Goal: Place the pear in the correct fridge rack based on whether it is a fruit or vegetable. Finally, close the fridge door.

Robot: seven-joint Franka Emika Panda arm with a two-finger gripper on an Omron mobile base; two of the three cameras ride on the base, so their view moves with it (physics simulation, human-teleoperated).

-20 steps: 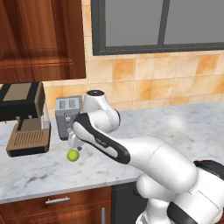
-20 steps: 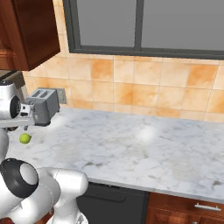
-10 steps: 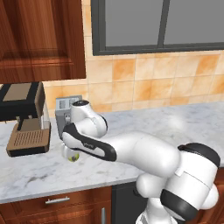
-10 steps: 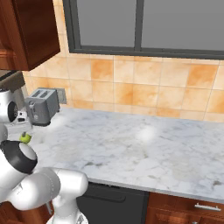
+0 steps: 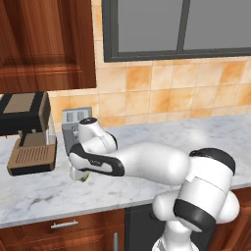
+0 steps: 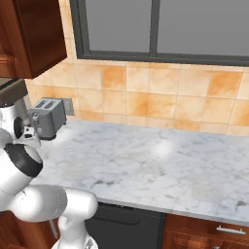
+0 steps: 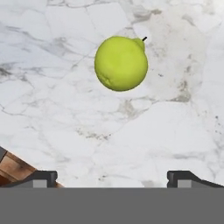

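Hovering low over the marble counter (image 5: 147, 142) near its front edge, the gripper (image 7: 113, 178) points down with its fingertips (image 7: 40, 177) spread wide and nothing between them, likely lined up to drop over the fruit. Just beyond the tips the pear (image 7: 121, 63) lies loose on the stone, stem away. Farther back, the toaster (image 6: 47, 116) and coffee machine (image 5: 27, 132) stand against the tiled wall.

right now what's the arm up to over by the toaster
The robot arm has its gripper open above the pear, which lies free on the marble counter, not yet grasped. In the left base view the hand hangs low over the counter in front of the toaster, beside the coffee machine.
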